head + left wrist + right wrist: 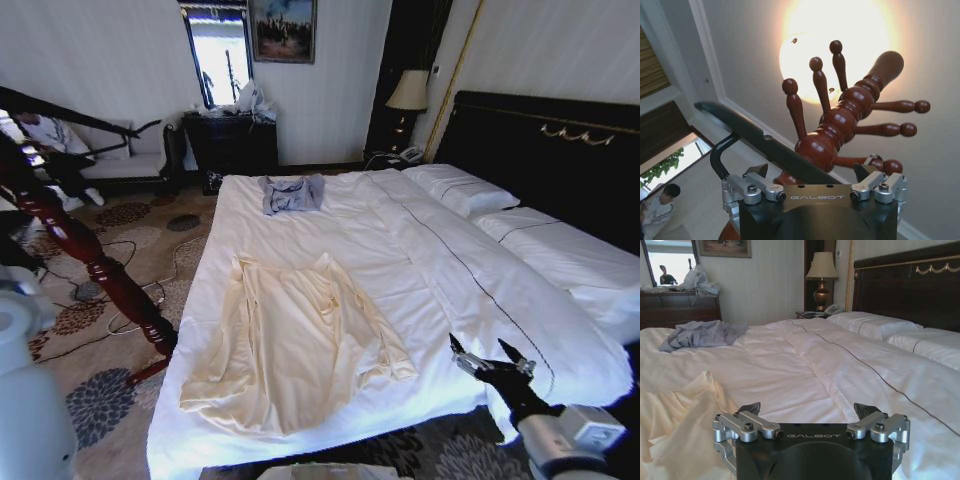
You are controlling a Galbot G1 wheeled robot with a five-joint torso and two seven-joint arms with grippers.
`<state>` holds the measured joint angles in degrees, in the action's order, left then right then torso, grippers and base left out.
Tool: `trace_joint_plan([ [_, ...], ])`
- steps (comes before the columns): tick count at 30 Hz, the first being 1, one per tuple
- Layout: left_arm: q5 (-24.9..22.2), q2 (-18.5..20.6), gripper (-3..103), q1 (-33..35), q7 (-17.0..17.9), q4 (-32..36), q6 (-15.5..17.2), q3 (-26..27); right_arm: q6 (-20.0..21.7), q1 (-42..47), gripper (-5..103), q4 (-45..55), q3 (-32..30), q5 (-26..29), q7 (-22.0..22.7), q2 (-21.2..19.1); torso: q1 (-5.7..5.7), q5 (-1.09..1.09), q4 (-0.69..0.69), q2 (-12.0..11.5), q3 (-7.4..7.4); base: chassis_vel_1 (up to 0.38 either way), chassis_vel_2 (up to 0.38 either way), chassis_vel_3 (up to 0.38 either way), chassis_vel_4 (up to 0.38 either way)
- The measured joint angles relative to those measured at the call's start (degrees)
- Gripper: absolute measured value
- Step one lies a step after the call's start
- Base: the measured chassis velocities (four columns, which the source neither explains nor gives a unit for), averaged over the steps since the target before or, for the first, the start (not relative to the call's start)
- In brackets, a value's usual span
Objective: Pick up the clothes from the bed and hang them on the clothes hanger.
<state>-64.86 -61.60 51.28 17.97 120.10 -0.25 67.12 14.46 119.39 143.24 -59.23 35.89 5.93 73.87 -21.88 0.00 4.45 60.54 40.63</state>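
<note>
Head view of the bedroom at the outset of the pick-up step. The clothes (290, 340), a cream robe-like garment, lie spread flat on the near half of the bed (440, 270), collar toward the far side and hem toward the near edge; nothing grips them yet. A small grey-blue garment (292, 193) lies well apart at 12 o'clock from the cream one, near the far edge of the mattress.

The right gripper (487, 356) hovers over the white sheet at about 3 o'clock from the cream garment, near its sleeve but not touching it; its fingers stand spread apart and hold nothing. In the right wrist view the same released fingers frame bare sheet, with the cream fabric (675, 425) off to one side.

The left gripper (811, 172) is raised beside the dark red wooden post (840, 130). The black clothes hanger (765, 145) crosses between its fingertips, but the fingers are not clenched on the bar and merely stand around it. In the head view the hanger (70, 112) appears at 10 o'clock, above the post (90, 260).

Judged stage: approach before the first grasp. The next move calls for the right gripper to travel toward 9 o'clock, descend onto the garment near collar or shoulder, and pinch the thin fabric without gathering the sheet beneath.
</note>
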Motion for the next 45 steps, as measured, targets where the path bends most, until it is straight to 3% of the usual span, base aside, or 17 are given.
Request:
trace_joint_plan([
  [5, 0.07, -0.14, 96, -0.74, -0.22, -0.84, -0.01, -0.05, 0.65, 0.33, 100, -0.01, -0.98, 2.1, 0.46, -0.02, 0.0, -0.01, 0.0, 0.0, 0.0, 0.0, 0.0, 0.0, 0.0],
  [19, -0.24, 0.81, 92, -6.25, 0.9, -3.09, 1.86, -1.41, 0.56, 0.4, 100, 0.0, 0.3, 0.02, -0.08, 0.85, 0.0, 0.0, 0.0, 0.0, 0.0, 0.0, 0.0, 0.0, 0.0],
  [23, -0.26, 0.83, 86, -7.49, 1.19, -3.92, 2.49, -1.9, 0.48, 0.35, 100, 0.0, 0.42, -0.08, -0.13, 1.0, 0.0, -0.01, 0.0, 0.0, 0.0, 0.0, 0.0, 0.0, 0.0],
  [31, -2.27, 0.07, 55, -8.74, 1.45, -3.88, 3.7, -2.69, 0.81, 0.4, 100, 0.0, 0.68, 1.3, -0.05, 1.25, 0.0, 0.0, 0.0, 0.0, 0.0, 0.0, 0.0, 0.0, 0.0],
  [32, -2.27, 0.07, 55, -8.74, 1.45, -3.88, 3.7, -2.69, 0.81, 0.4, 100, 0.0, 0.68, 1.3, -0.05, 1.25, 0.0, 0.0, 0.0, 0.0, 0.0, 0.0, 0.0, 0.0, 0.0],
  [35, -2.22, 0.05, 39, -8.78, 1.17, -3.81, 3.64, -2.87, 0.83, 0.32, 100, 0.0, 0.97, 0.67, -0.11, 1.35, 0.0, 0.01, 0.0, 0.0, 0.0, 0.0, 0.0, 0.0, 0.0],
  [37, -2.19, 0.08, 39, -8.71, 1.36, -3.8, 3.67, -2.86, 0.8, 0.26, 100, 0.0, 1.14, 0.3, -0.18, 1.38, 0.0, 0.01, 0.0, 0.0, 0.0, 0.0, 0.0, 0.0, 0.0],
  [40, -2.16, 0.25, 25, -8.61, 1.38, -3.74, 3.46, -2.72, 0.73, 0.02, 100, 0.0, 1.89, -0.43, -0.32, 1.57, 0.0, 0.01, -0.02, 0.0, 0.0, 0.0, 0.0, 0.0, 0.0],
  [45, -2.16, 0.39, 23, -8.58, 0.86, -3.71, 3.48, -2.93, 0.41, -0.2, 100, 0.0, 2.95, -2.02, -0.7, 1.86, 0.0, -0.01, 0.0, 0.0, 0.0, 0.0, 0.0, 0.0, 0.0],
])
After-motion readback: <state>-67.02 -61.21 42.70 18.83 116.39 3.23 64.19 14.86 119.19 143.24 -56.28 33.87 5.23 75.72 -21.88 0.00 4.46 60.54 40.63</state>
